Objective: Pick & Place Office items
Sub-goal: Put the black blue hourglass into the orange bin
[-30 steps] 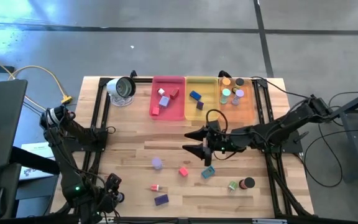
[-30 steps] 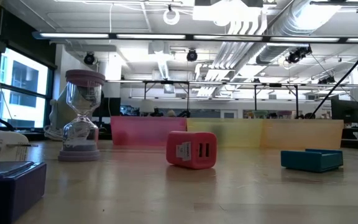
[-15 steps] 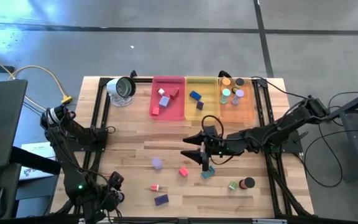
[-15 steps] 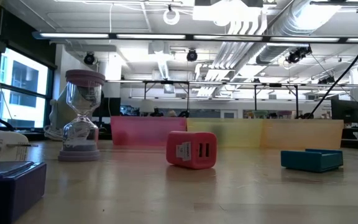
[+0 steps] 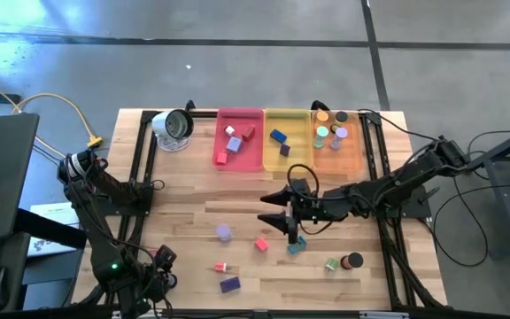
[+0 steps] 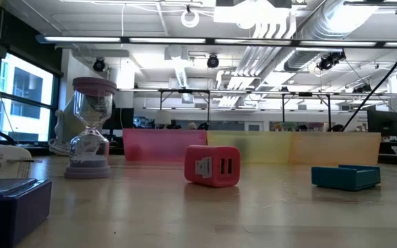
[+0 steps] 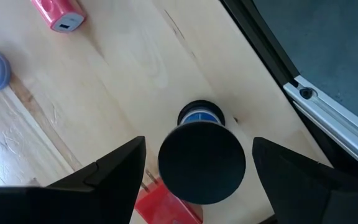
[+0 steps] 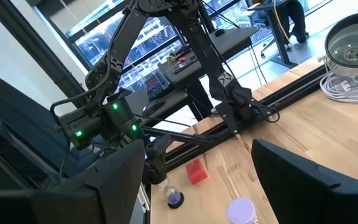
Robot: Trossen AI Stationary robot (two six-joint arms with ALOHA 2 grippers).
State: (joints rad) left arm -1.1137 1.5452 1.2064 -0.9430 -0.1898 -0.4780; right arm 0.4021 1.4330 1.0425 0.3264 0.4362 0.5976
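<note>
Teal block is seen on the wooden desk, under the open right claw.
Red block, lavender cylinder and purple block are scattered nearby; other pieces are held in the pink tray, yellow tray and orange tray. The left claw is parked open at the desk's near left edge.

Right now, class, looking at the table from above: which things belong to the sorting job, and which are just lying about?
Job:
small red block
teal block
lavender cylinder
purple block
black round disc
translucent pink tray
yellow tray
orange tray

Lying about:
round silver-and-white object
yellow cable
</note>
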